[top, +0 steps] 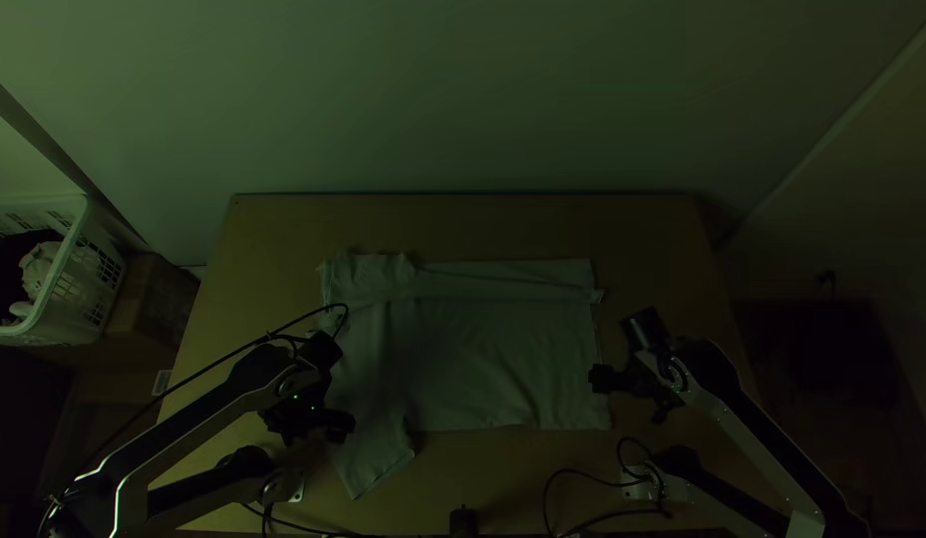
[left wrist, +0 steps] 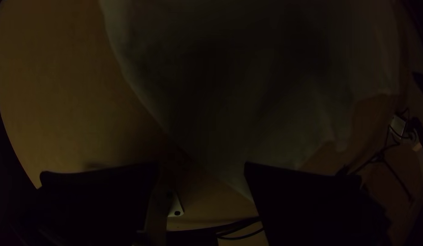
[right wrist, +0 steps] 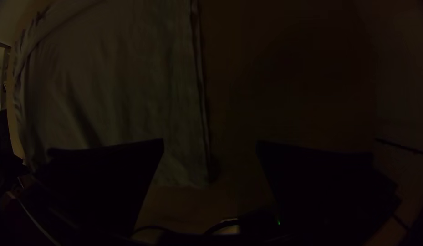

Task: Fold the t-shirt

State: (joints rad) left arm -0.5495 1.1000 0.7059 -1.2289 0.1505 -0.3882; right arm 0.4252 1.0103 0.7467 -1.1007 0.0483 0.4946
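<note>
The t-shirt (top: 482,364) lies spread across the middle of the table (top: 652,234), collar end toward the left edge and hem toward the right. A long band (top: 507,282) runs along its far side, perhaps an edge turned in or a lower layer left showing. One sleeve (top: 368,274) points to the far edge; the other (top: 373,463) slants out toward the near edge, so the outline is not a neat oblong. A few soft creases cross the body.

The left gripper (left wrist: 201,165) is over that near sleeve, open, with cloth showing between its fingers but not pinched. The right gripper (right wrist: 210,142) is open too, its fingers either side of the hem line close to the shirt's near right corner. I judge they are set at the two ends of the near side so both can be gripped together and carried evenly toward the far edge. The loose sleeve would need tucking in, or it may trail and spoil the fold; a grip at the hem could also catch just one layer.

Farther out, beyond the table's left edge, a laundry basket (top: 104,261) with clothes (top: 39,269) in it stands by a cardboard box (top: 149,309).
</note>
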